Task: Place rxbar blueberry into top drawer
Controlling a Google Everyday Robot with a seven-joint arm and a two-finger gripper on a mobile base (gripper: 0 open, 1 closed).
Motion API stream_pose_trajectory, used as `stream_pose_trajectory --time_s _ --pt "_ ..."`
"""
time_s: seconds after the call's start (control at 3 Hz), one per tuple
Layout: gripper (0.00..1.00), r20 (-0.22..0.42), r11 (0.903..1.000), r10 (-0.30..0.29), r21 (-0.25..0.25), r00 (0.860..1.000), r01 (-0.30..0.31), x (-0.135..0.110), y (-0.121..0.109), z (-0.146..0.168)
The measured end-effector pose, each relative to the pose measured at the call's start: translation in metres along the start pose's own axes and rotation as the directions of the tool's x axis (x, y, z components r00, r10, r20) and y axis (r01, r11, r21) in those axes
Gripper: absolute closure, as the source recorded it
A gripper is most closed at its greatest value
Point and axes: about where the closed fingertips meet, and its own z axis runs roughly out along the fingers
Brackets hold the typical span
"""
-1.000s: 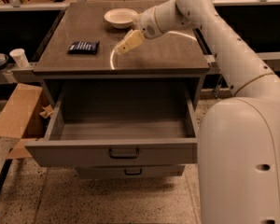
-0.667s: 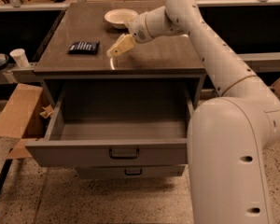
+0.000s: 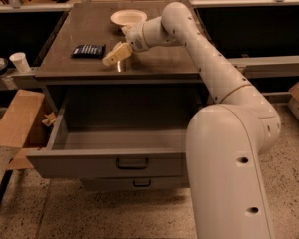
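The rxbar blueberry [image 3: 88,51], a flat dark wrapper, lies on the left part of the brown countertop [image 3: 154,59]. My gripper [image 3: 109,59] hangs just right of the bar and a little nearer the front edge, low over the counter and apart from the bar. It holds nothing that I can see. The top drawer [image 3: 114,161] is pulled wide open below the counter, and its inside looks bare. Its dark bar handle [image 3: 132,163] sits at the middle of the front panel.
A round cream bowl [image 3: 128,17] stands at the back of the counter behind my wrist. A lower drawer front [image 3: 134,183] sits under the open drawer. A white paper cup [image 3: 20,61] and cardboard pieces [image 3: 17,126] are at the left. My arm fills the right side.
My gripper has moved left across the counter, from the middle toward the bar. The bar and the drawer have not moved.
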Motion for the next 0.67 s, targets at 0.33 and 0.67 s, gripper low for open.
stream_pose_trajectory --time_s 0.33,0.67 --pt "0.00 0.015 0.9998 0.007 -0.019 1.000 -0.007 0.004 0.002 0.020" --pt "0.00 0.029 0.9993 0.013 -0.036 0.999 -0.012 0.002 0.004 0.033"
